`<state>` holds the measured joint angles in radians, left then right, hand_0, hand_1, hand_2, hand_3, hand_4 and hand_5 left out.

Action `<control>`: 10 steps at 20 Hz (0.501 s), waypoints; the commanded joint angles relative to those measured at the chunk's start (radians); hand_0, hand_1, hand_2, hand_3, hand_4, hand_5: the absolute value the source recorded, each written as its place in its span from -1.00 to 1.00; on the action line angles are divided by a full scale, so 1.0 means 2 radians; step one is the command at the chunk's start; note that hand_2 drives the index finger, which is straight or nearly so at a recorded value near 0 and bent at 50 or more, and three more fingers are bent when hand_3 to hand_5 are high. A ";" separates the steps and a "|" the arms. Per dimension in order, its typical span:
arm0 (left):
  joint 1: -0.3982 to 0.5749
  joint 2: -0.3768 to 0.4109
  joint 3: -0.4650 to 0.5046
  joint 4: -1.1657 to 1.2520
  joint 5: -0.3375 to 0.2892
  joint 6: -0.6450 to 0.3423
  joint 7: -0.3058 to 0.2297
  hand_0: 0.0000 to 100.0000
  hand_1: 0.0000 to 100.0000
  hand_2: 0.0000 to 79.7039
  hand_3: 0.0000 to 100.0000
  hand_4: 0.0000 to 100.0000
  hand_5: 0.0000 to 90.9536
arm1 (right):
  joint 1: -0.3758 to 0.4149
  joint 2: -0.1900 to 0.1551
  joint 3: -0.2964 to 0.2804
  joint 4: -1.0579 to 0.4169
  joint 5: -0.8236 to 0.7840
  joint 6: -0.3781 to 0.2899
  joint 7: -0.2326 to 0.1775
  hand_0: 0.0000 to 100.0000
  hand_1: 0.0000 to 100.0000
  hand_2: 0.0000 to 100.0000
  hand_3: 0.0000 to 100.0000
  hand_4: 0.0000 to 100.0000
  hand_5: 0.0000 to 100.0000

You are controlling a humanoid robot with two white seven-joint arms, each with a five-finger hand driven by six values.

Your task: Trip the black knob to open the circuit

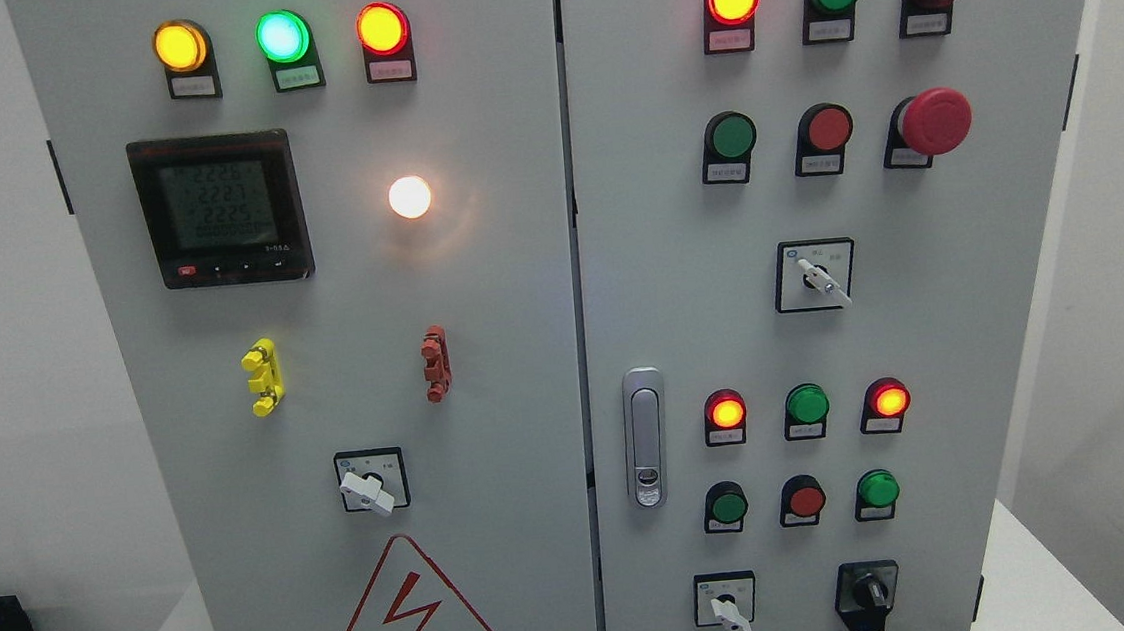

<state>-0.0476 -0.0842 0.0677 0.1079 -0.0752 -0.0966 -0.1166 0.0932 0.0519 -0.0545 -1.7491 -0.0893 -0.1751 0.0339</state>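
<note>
Head view: we see only a fingertip of one robot hand, so the fingers' state can't be told. Black knob (867,594) sits at 5 o'clock on the right cabinet door (1004,321), right of a white selector switch (727,608), below a green button (877,489).

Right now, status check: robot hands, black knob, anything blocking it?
Only the tip of one robot hand in view. Black knob at the right door's lower right corner, untouched. White-handled selector sits to its left, apart. Nothing in front of the knob.
</note>
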 commanded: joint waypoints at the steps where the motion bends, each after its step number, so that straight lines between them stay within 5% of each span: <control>1: 0.000 0.000 0.000 -0.013 0.000 0.000 0.000 -0.76 -0.22 -1.00 -1.00 -1.00 -1.00 | -0.004 0.002 0.007 -0.002 0.001 0.000 0.002 -1.00 -0.78 -0.91 1.00 1.00 0.98; 10: 0.000 0.000 0.000 -0.013 0.000 0.000 0.000 -0.76 -0.22 -1.00 -1.00 -1.00 -1.00 | -0.010 0.009 0.011 -0.002 0.004 0.000 0.003 -1.00 -0.78 -0.90 1.00 1.00 0.98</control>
<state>-0.0475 -0.0843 0.0676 0.1079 -0.0752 -0.0967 -0.1166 0.0795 0.0594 -0.0426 -1.7519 -0.0849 -0.1752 0.0387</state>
